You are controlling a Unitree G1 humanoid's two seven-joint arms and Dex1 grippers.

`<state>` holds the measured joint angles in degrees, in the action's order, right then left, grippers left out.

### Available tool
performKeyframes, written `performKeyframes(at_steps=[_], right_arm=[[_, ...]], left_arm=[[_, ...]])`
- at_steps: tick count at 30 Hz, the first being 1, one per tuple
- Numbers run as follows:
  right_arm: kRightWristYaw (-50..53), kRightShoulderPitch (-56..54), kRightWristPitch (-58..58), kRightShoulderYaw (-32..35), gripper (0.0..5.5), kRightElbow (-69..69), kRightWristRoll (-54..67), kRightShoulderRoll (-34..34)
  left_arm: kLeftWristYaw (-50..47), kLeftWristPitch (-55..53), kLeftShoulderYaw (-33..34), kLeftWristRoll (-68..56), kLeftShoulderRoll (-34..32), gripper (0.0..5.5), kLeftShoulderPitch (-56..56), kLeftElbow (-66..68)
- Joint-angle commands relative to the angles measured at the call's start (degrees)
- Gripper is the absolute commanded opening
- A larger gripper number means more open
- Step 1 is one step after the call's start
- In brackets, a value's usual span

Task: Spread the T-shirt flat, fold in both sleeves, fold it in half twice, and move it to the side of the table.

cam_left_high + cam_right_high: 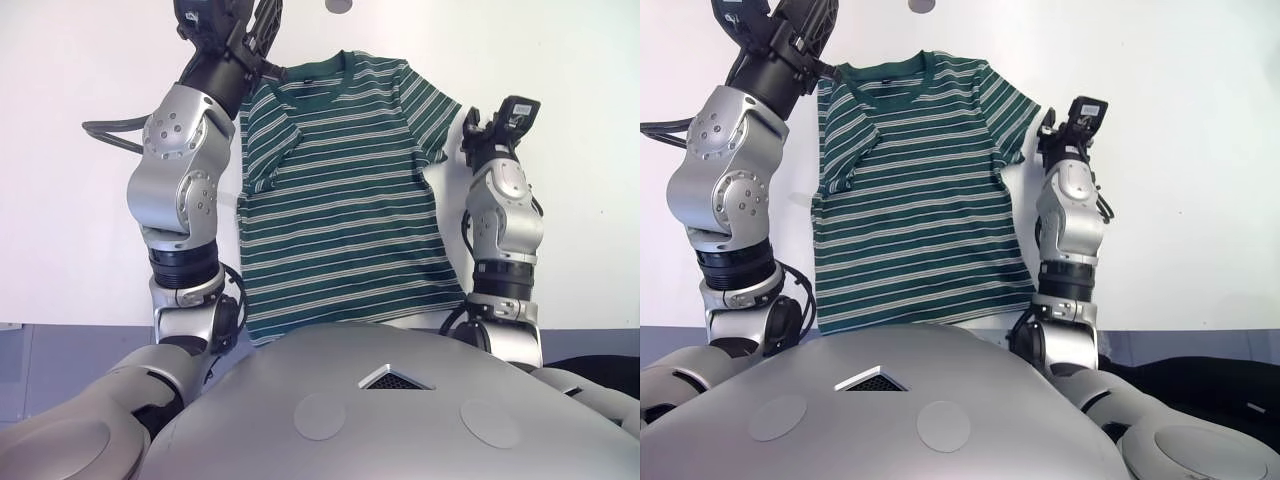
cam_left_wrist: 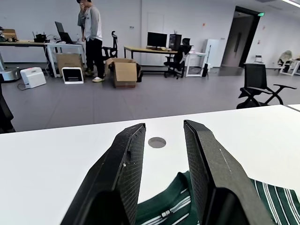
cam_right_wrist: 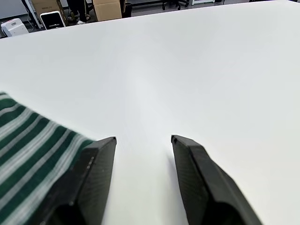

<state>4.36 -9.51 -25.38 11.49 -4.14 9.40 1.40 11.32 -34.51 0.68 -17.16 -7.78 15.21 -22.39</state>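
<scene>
T-shirt, green with white stripes, lies flat mid-worktop, hem at the near edge, collar toward the far edge. Left sleeve folded in onto the body, right sleeve spread out. Small neck label inside the collar, print too small to read. Left jaws partly open, empty, over the collar's left end, near a round grey cap in the worktop. Right jaws apart, empty, at the right sleeve's outer edge.

The green, white-striped T-shirt lies flat on the table, collar away, left sleeve seemingly folded inward.
</scene>
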Motion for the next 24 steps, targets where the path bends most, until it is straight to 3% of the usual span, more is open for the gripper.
performKeyframes(at_steps=[1,12,24], right_arm=[[-0.9,-3.5,-2.0,2.0,2.2,-1.8,3.7,-1.2],[-3.7,-3.6,-7.0,-1.1,2.2,-8.9,3.9,-1.1],[-1.8,-3.0,-4.3,-3.8,0.12,-7.2,1.4,-1.2]], left_arm=[[2.9,2.4,-3.7,0.4,-0.6,1.48,-0.9,-2.6],[2.0,4.6,-3.4,1.2,-0.9,1.48,-1.7,-1.4],[2.0,5.2,-2.9,1.5,-1.3,1.52,-2.4,-0.3]])
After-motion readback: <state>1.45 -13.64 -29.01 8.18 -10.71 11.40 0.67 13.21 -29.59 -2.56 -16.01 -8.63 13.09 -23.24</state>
